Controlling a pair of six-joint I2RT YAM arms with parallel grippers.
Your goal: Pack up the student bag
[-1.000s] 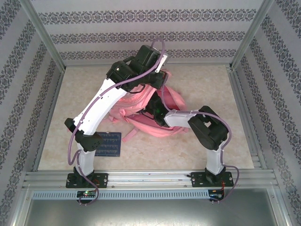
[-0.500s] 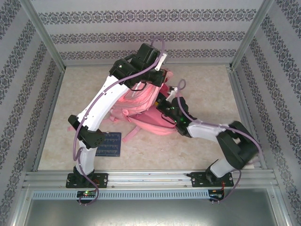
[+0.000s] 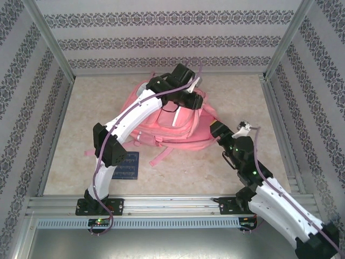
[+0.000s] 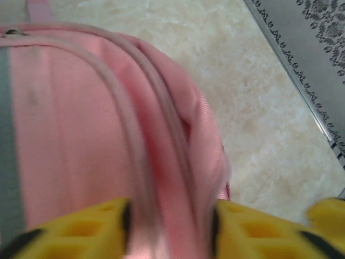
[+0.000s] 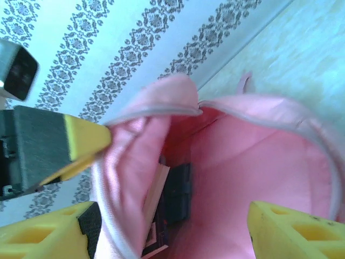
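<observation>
The student bag (image 3: 183,132) lies flat near the middle of the pale table (image 3: 242,91), with pink straps trailing toward the near edge; the left arm reaches across it from the near left, and the left gripper (image 4: 171,233) sits low over the bag's far right part; in the left wrist view its yellow fingers (image 4: 81,234) stand partly apart, and a piped ridge of pink fabric fills the gap between them (whether they press on it or merely straddle it, I cannot tell); a grey stripe (image 4: 6,135) runs along the bag's surface at the left of that view; the right gripper (image 5: 172,216) hangs just off the bag's right edge, jaws spread wide and holding nothing; the right wrist view looks between its fingertips into the bag's open mouth, where a few dark things (image 5: 180,194) lie against the pink lining, too blurred to name; a yellow-tipped finger of the left gripper sits at the mouth's upper flap there; a dark blue flat panel (image 3: 129,166) rests on the table just beside the bag's near left corner, partly under the left arm.
</observation>
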